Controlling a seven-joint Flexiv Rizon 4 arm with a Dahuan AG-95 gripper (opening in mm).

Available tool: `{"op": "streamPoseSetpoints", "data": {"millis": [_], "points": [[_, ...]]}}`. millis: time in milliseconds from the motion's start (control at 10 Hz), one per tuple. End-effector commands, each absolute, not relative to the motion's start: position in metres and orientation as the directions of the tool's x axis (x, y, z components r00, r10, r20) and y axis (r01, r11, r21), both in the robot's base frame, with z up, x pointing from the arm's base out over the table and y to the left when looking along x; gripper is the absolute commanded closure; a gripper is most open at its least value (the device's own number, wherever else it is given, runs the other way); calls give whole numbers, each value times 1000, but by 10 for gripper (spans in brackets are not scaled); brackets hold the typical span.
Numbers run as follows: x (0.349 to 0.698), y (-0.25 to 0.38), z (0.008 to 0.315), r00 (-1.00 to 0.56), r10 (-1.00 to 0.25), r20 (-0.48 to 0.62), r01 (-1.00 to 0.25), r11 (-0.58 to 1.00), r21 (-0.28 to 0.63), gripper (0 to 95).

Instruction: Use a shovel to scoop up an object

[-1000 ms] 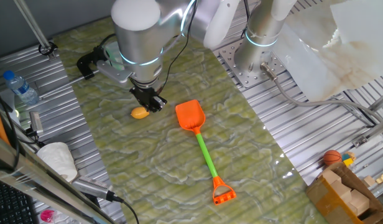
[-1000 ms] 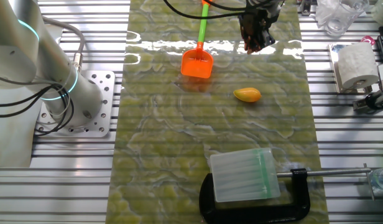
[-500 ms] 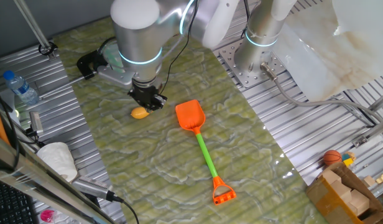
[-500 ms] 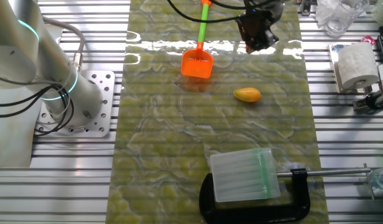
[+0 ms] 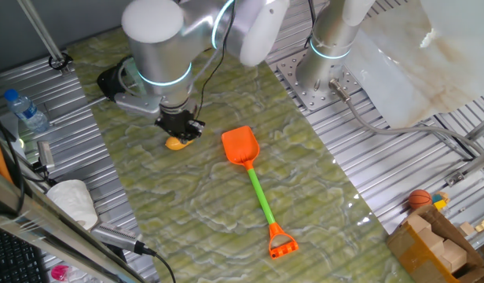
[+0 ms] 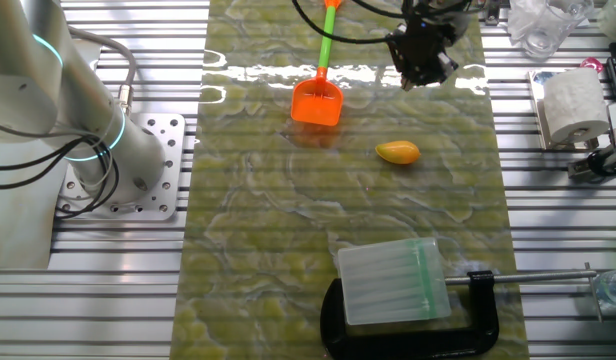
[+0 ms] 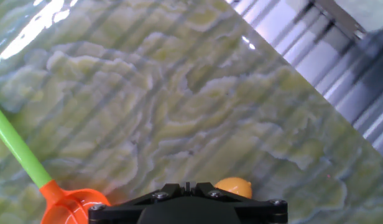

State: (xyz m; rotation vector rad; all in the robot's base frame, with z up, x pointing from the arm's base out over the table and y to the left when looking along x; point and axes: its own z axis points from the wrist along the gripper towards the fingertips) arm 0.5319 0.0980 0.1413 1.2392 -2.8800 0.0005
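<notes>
Shovel [image 5: 253,183] lies flat and untouched on the green marbled mat [image 5: 226,196], its orange blade toward 11 o'clock and its D-handle toward 5 o'clock in one fixed view, well placed for a grasp on the thin green shaft. At about 9 o'clock from the blade rests the object [image 6: 397,152], a small yellow-orange lump, apart from the blade. The gripper [image 5: 180,128] hangs above the mat near the lump and carries nothing; its fingers are closed together. Ribbed metal table [image 6: 238,320] surrounds the mat. A clamp [image 6: 428,310] pins a translucent box [image 6: 393,282] at one end, and a paper roll [image 6: 571,103] stands aside.
</notes>
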Motion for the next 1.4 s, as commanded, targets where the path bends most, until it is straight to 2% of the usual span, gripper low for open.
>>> {"op": "streamPoseSetpoints", "data": {"millis": [100,700,1200,1400], "points": [[529,117,138,-678,-735,5,-735,678,3,950],[506,178,132,-607,-794,-10,-794,607,1,950],[500,188,130,-660,-752,0,-752,660,-1,950],[500,188,130,-610,-792,34,-792,610,-7,950]]}}
